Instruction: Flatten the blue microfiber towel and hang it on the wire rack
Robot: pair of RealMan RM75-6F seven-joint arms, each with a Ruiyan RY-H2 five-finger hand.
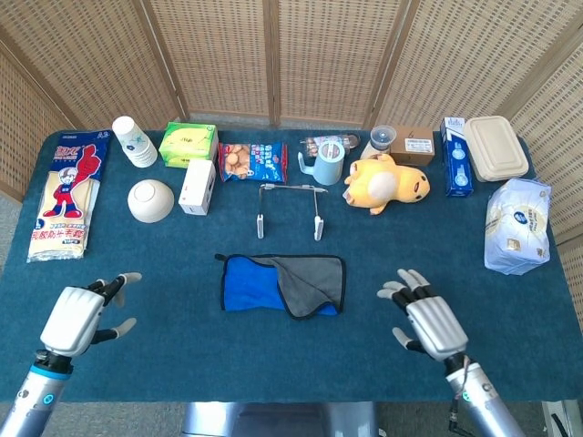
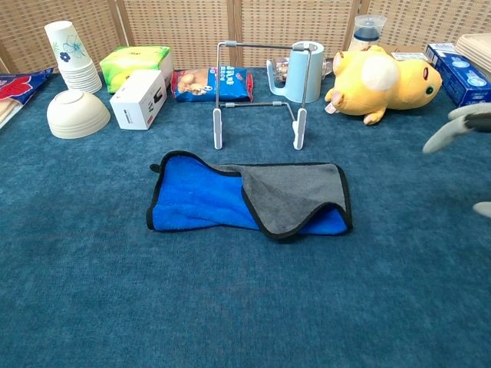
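- Where the counter (image 1: 383,364) is bare at its middle, the blue microfiber towel (image 1: 281,285) (image 2: 247,202) lies half folded, its grey side turned back over the right half, nothing touching it.
- Just behind the towel stands the wire rack (image 1: 289,209) (image 2: 258,93), upright and apart from it.
- The right robot hand (image 1: 426,321) hovers to the right of the towel, well apart, fingers spread and holding nothing; the chest view catches only its fingertips (image 2: 460,126) at the right edge.
- The left robot hand (image 1: 77,314) sits far to the left of the towel, fingers also spread, gripping nothing.
- Behind the rack are a light-blue mug (image 1: 326,167), a snack packet (image 1: 252,161) and a yellow plush toy (image 1: 385,183).
- Left of the rack stand a white box (image 1: 197,186) and an upturned bowl (image 1: 150,200).
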